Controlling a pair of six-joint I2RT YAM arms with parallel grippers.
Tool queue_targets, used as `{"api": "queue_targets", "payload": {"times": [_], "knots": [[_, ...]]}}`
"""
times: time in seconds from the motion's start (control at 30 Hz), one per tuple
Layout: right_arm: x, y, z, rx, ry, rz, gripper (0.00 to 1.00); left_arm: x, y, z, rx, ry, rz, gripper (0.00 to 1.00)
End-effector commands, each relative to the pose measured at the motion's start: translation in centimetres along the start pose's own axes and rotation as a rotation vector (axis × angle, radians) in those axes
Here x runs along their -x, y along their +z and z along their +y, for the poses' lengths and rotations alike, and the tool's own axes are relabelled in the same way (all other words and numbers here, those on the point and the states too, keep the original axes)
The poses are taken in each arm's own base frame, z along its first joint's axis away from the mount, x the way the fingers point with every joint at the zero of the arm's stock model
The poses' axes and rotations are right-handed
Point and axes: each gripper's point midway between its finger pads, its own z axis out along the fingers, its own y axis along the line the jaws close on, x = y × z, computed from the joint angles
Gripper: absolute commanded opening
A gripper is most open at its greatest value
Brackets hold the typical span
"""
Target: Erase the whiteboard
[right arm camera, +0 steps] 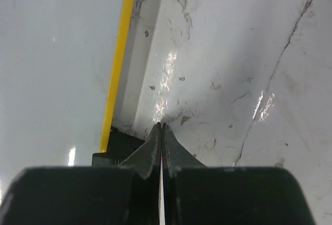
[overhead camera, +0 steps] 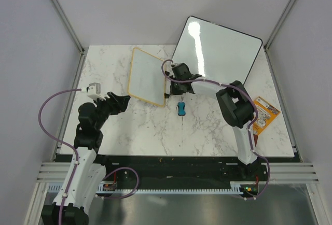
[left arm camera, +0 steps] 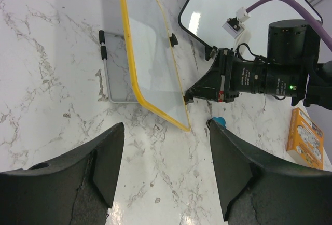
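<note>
Right wrist — whiteboard [right arm camera: 52,54] yellow edge just beside closed right tool [right arm camera: 161,126].

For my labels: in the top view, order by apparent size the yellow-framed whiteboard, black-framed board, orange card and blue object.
Largest to smallest:
black-framed board
yellow-framed whiteboard
orange card
blue object
None look alike.

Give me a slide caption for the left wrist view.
Open left gripper faces the yellow-framed whiteboard; right gripper sits at its clipped edge.
</note>
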Motion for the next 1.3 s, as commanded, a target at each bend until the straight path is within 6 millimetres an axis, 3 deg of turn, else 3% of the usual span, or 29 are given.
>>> {"api": "queue_targets", "payload": {"times": [0.0, 0.13, 0.3, 0.47, 0.57, 0.6, 0.7, 0.8, 0.83, 0.9, 0.93, 0.97, 1.0, 1.03, 1.1, 1.13, 1.17, 1.2, 1.23, 1.27], "knots": [[-4.7, 2.0, -3.1, -0.102, -0.026, 0.159, 0.0, 1.5, 0.0, -1.1, -0.032, 0.035, -0.029, 0.73], [-6.0, 1.8, -1.6, -0.074, -0.034, 0.184, 0.0, 1.6, 0.0, -1.0, -0.03, 0.034, -0.032, 0.73], [-8.5, 1.4, 1.8, -0.036, -0.05, 0.21, 0.01, 1.4, 0.1, -1.0, -0.031, 0.029, -0.027, 0.73], [-10.9, 2.5, 5.3, 0.004, -0.046, 0.241, 0.01, 1.5, -0.1, -1.2, -0.04, 0.026, -0.03, 0.73], [-11.5, 3.2, 8.0, 0.043, -0.063, 0.239, 0.02, 1.6, -0.3, -1.3, -0.038, 0.025, -0.034, 0.73], [-10.9, 3.3, 9.0, 0.059, -0.054, 0.226, 0.02, 1.6, -0.3, -1.4, -0.041, 0.026, -0.033, 0.73], [-11.0, 3.7, 10.2, 0.071, -0.048, 0.224, 0.02, 1.7, -0.5, -1.5, -0.043, 0.024, -0.03, 0.73], [-10.2, 2.9, 8.9, 0.012, -0.046, 0.185, 0.02, 2.0, -0.6, -1.9, -0.05, 0.028, -0.03, 0.75], [-8.5, 1.9, 8.2, -0.026, -0.045, 0.124, 0.03, 2.2, -0.7, -2.1, -0.055, 0.029, -0.03, 0.76], [-7.8, 0.6, 6.1, -0.083, -0.043, 0.091, 0.04, 2.4, -0.6, -2.5, -0.069, 0.033, -0.024, 0.81], [-6.0, -1.5, 6.3, -0.077, -0.048, 0.04, 0.06, 2.4, -0.5, -2.5, -0.074, 0.031, -0.017, 0.83], [-4.9, -2.4, 5.4, -0.11, -0.046, 0.0, 0.07, 2.0, -0.2, -2.5, -0.081, 0.028, 0.007, 0.94], [-5.0, -3.3, 4.1, -0.137, -0.052, -0.007, 0.09, 2.0, -0.2, -2.7, -0.089, 0.027, 0.013, 0.99], [-3.0, -5.8, 4.4, -0.124, -0.062, -0.069, 0.15, 1.8, 0.0, -2.7, -0.092, 0.025, 0.024, 1.0], [-2.2, -7.9, 2.9, -0.167, -0.07, -0.123, 0.36, 1.1, 0.4, -2.6, -0.099, 0.019, 0.06, 0.99], [-0.6, -10.5, 3.4, -0.145, -0.076, -0.185, 0.52, 0.9, 0.5, -2.6, -0.105, 0.02, 0.067, 1.0], [-0.7, -11.3, 2.8, -0.151, -0.081, -0.201, 0.6, 0.7, 0.6, -2.6, -0.11, 0.019, 0.076, 1.0], [0.9, -13.8, 2.9, -0.135, -0.066, -0.268, 0.68, 0.4, 0.8, -2.6, -0.114, 0.015, 0.089, 1.0], [1.3, -14.7, 2.6, -0.126, -0.057, -0.292, 0.82, 0.4, 0.9, -2.7, -0.12, 0.015, 0.09, 1.0], [1.1, -15.2, 2.2, -0.115, -0.053, -0.307, 0.87, 0.3, 1.0, -2.7, -0.125, 0.007, 0.094, 1.0]]}}
